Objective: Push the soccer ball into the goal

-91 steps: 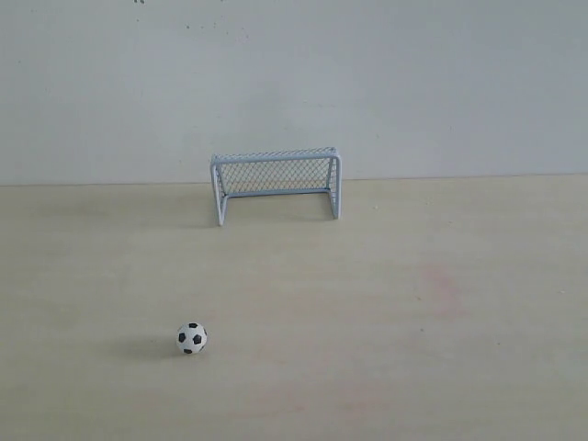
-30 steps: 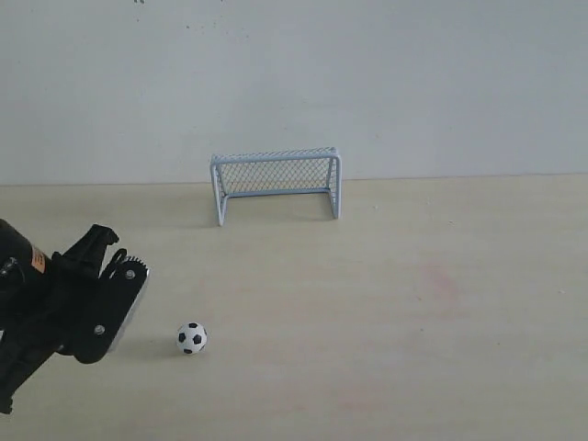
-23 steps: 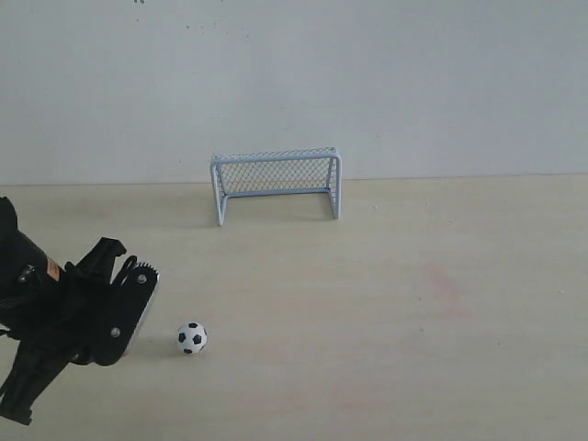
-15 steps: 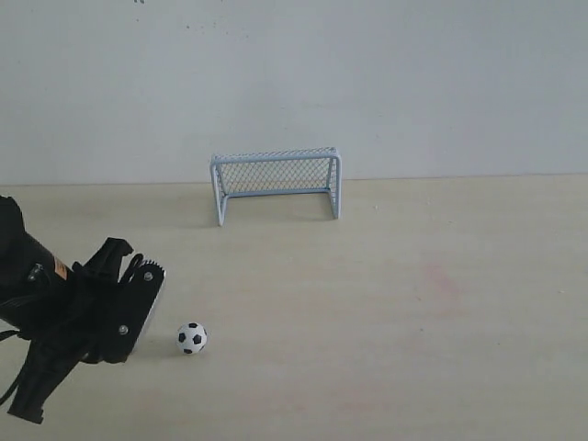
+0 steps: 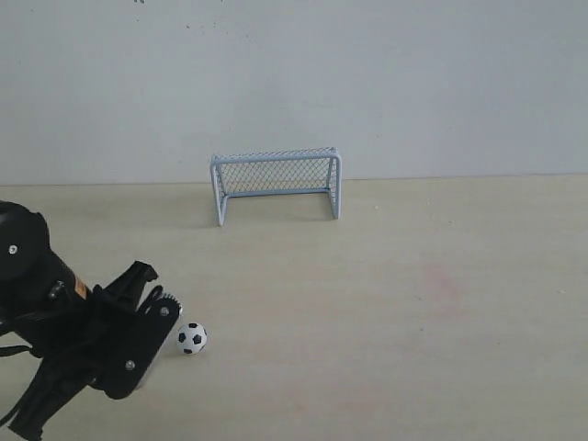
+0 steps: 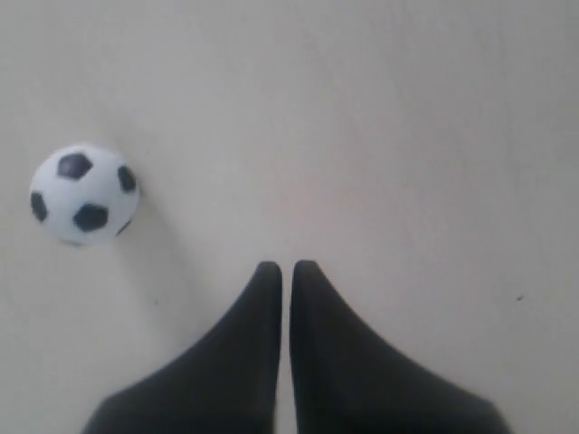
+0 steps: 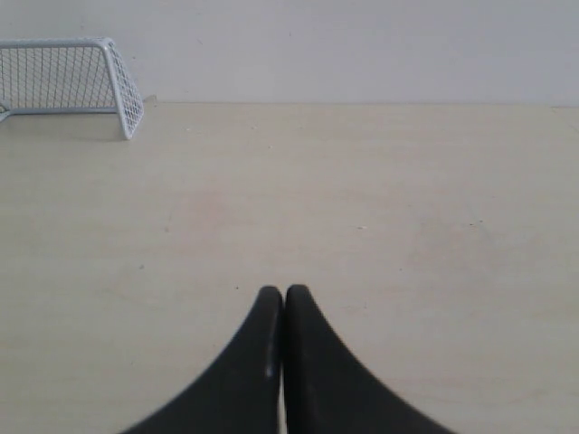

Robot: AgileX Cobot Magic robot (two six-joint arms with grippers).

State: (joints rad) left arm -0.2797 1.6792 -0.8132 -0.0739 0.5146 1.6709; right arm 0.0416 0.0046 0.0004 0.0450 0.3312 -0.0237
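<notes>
Fingers [image 6: 253, 316] of the black left hand [image 6: 281, 267] are pressed together, near the tiny black-patched white soccer ball [image 5: 191, 338] on the pale table [image 5: 413, 312]; it should swing behind the ball and push gently, aimed at the distant blue-white mesh goal [image 5: 276, 153].

The left arm [image 5: 37, 294] was black, with silver screws [image 5: 130, 365] and an orange label [image 5: 81, 290]; its hand [image 6: 286, 268] had tapering black fingers [image 6: 240, 362].
</notes>
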